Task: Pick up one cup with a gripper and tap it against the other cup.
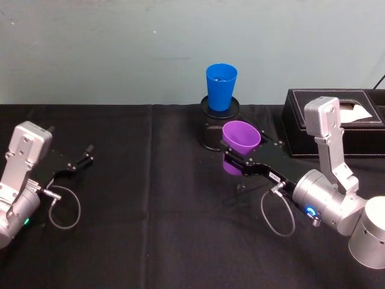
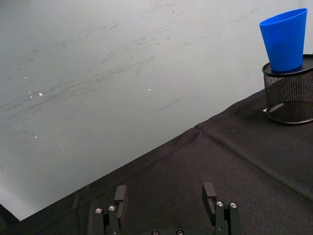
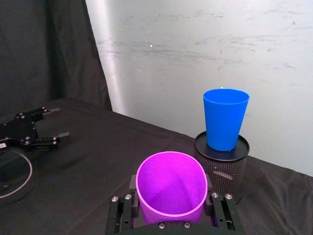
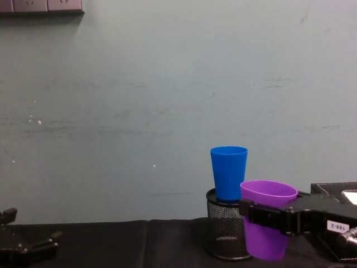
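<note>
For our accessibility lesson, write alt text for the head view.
The right claw holds a purple cup just in front of a blue cup standing on a black mesh holder. The left claw lies open at the far left.

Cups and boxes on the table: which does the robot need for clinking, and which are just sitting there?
Needed: purple cup, right hand holding it, blue cup.
Just there: mesh holder under the blue cup, tissue box, open left hand.
</note>
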`<action>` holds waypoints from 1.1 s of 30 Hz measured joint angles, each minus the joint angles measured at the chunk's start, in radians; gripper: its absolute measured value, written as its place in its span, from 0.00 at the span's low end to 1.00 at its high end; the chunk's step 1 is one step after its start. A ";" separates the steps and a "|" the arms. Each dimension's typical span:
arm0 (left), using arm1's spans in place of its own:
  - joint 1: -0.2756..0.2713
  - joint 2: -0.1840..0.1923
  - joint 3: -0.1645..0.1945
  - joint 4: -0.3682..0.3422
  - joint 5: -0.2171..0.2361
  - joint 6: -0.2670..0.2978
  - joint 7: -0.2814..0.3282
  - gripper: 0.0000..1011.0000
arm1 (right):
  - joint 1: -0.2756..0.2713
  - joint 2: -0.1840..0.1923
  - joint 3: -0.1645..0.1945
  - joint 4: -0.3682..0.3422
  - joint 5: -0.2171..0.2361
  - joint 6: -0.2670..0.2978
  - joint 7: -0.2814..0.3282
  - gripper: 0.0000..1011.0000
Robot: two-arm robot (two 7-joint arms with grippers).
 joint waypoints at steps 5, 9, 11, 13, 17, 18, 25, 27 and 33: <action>0.000 0.000 0.000 0.000 0.000 0.000 0.000 0.99 | 0.000 0.000 0.000 0.000 0.000 0.000 0.000 0.71; 0.000 0.000 0.000 0.000 0.000 0.000 0.000 0.99 | 0.000 0.000 0.000 0.000 0.000 0.000 0.000 0.71; 0.000 0.000 0.000 0.000 0.000 0.000 0.000 0.99 | 0.000 0.000 0.000 0.000 0.000 0.000 -0.001 0.71; 0.000 0.000 0.000 0.000 0.000 0.000 0.000 0.99 | 0.000 0.000 0.000 0.000 0.000 0.000 -0.001 0.71; 0.000 0.000 0.000 0.000 0.000 0.000 0.000 0.99 | 0.000 0.000 0.000 0.000 0.000 0.000 -0.001 0.71; 0.000 0.000 0.000 0.000 0.000 0.000 0.000 0.99 | 0.000 0.000 0.000 0.000 0.000 0.000 -0.001 0.71; 0.000 0.000 0.000 0.000 0.000 0.000 0.000 0.99 | 0.000 0.000 0.000 0.000 0.000 0.000 -0.001 0.71; 0.000 0.000 0.000 0.000 0.000 0.000 0.000 0.99 | 0.000 0.000 0.000 0.000 0.000 0.000 -0.001 0.71; 0.000 0.000 0.000 0.000 0.000 0.000 0.000 0.99 | 0.000 0.000 0.000 0.000 0.000 0.000 -0.001 0.71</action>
